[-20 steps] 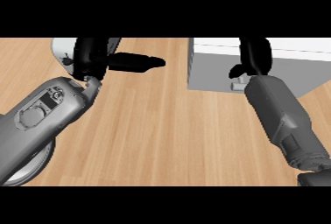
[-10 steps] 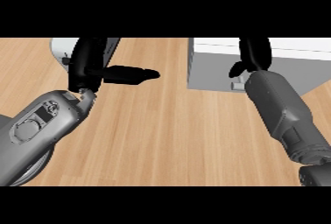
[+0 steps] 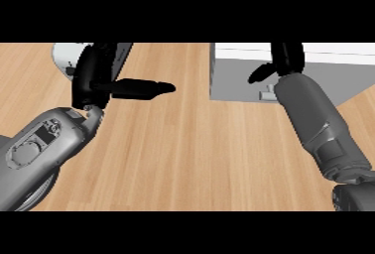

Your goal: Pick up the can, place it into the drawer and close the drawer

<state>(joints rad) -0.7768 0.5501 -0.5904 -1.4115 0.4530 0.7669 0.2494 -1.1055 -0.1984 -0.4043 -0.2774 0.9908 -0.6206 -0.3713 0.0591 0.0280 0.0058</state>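
Note:
No can shows plainly anywhere on the wooden counter. My left hand (image 3: 99, 74) is at the upper left, open, fingers reaching up past the view's top and thumb (image 3: 143, 89) sticking out to the right, holding nothing. My right hand (image 3: 287, 59) is at the upper right, over the front of a white drawer unit (image 3: 234, 69). Its fingers point straight up and its thumb hooks to the left. A small pale handle (image 3: 268, 94) shows beside the right wrist. Whether the drawer stands open is hidden by the arm.
A pale round object (image 3: 64, 55) lies at the top left, mostly hidden behind my left hand; I cannot tell what it is. Bare wooden counter (image 3: 190, 149) fills the middle between my two grey forearms.
My left hand and forearm have drawn down and slightly left, toward the view's lower edge. The right hand has stayed at the drawer unit.

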